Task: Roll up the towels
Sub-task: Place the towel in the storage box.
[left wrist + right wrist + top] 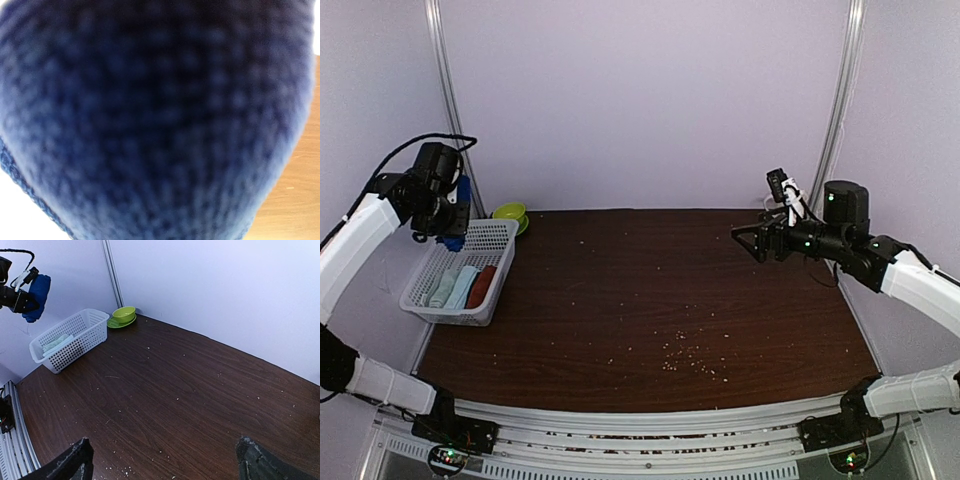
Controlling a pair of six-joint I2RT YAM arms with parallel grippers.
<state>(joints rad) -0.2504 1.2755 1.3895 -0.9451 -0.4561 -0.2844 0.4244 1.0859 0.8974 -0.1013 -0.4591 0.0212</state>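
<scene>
Crumb-flecked brown tabletop (650,300); white basket (445,315) at its left edge; right fingers (75,462) spread wide, empty, above the tabletop; left fingers (22,302) clamp the bundled blue towel (36,292) over the basket; pale mint towel (444,287) lies inside the basket

Count's in: one white basket (492,240), three rolled towels (463,287) inside it, one blue towel (37,294), one green bowl (124,314), one green plate (114,324).

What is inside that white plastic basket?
Three rolled cloths side by side: pale mint-green towel, light blue cloth, rust-red cloth. Whatever lies beneath them is covered.
</scene>
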